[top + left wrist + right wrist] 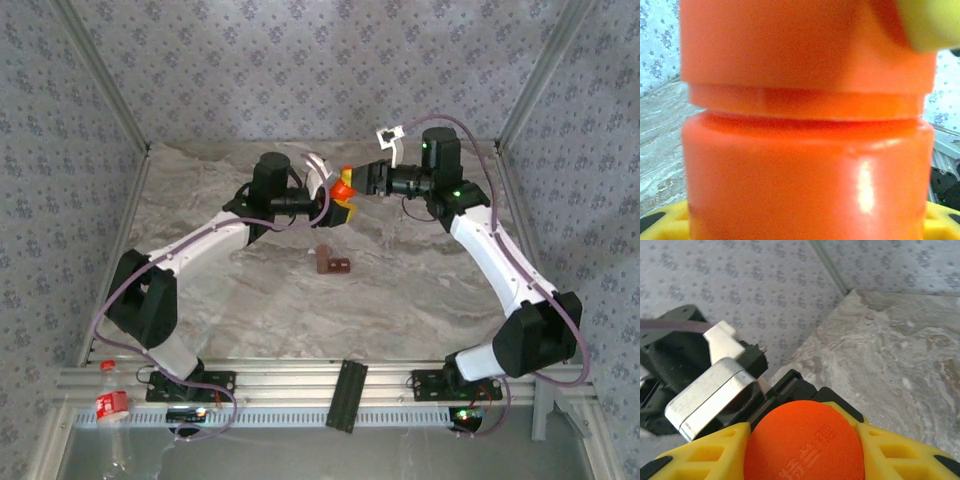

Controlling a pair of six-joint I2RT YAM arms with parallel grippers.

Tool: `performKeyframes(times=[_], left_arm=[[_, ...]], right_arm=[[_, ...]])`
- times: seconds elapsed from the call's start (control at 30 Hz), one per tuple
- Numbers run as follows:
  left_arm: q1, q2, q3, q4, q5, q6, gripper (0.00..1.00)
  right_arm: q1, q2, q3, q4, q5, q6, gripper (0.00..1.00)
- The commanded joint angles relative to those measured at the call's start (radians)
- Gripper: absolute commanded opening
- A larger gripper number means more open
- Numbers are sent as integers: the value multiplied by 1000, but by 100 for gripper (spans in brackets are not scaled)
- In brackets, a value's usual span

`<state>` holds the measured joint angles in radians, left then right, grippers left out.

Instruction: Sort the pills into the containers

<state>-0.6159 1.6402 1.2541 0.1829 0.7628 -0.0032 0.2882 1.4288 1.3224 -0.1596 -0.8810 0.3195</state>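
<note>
Near the middle of the tabletop (420, 290) the containers (333, 264) are seen as a small dark reddish-brown strip lying flat, apart from both arms; contents cannot be made out at this size. Just beyond it, toward the far edge, an orange bottle (343, 188) is held up off the marbled surface between the two grippers. The left gripper (342, 205) is clamped on the bottle body (805, 180), with its yellow fingers (662, 220) seen at either side of the bottle's lower part in the left wrist view. The orange cap (805, 440) is gripped by the right gripper (805, 452), reaching in from the far right (354, 183); its yellow fingers (705, 452) are pressed against both sides of the cap, and one of them is also caught against the cap's edge in the left wrist view (930, 25). The cap (790, 45) is seated on the bottle, a narrow ring being visible between the two. Raised lettering is seen on the cap top, not readable. Off the tabletop, at the near-left corner of the metal frame, a clear plastic bottle (112, 402) with a red label is laid. A black strip (347, 395) is laid across the near rail between the arm bases.
</note>
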Motion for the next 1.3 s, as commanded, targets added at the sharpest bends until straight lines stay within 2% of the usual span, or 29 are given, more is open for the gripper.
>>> performKeyframes(times=[0.0,0.17,0.2,0.23,0.3,0.4,0.47,0.57,0.73,0.9,1.27], left_arm=[[8,-44,26,65,80,-36,0],[8,-49,21,65,78,-36,0],[8,-49,21,65,76,-36,0],[8,-49,22,64,73,-36,0],[8,-49,22,61,66,-28,0],[8,-52,20,51,50,-13,0],[8,-52,21,46,39,-5,0],[8,-49,22,45,28,6,0],[8,-34,32,46,24,13,0],[8,-21,39,50,26,12,0],[8,-15,42,50,27,11,0]], right_arm=[[-72,72,-6,-5,-137,-138,43],[-75,114,20,5,-187,-117,44],[-75,116,20,11,-189,-105,50],[-76,115,19,14,-186,-92,62],[-82,99,7,44,-160,-42,78],[-113,48,-41,145,-125,87,86],[-134,3,-82,206,-115,166,88],[-144,-64,-115,199,-52,225,90],[-84,-107,-60,-2,193,290,90],[13,-101,-18,-69,375,349,90],[98,-40,51,-80,397,337,85]])
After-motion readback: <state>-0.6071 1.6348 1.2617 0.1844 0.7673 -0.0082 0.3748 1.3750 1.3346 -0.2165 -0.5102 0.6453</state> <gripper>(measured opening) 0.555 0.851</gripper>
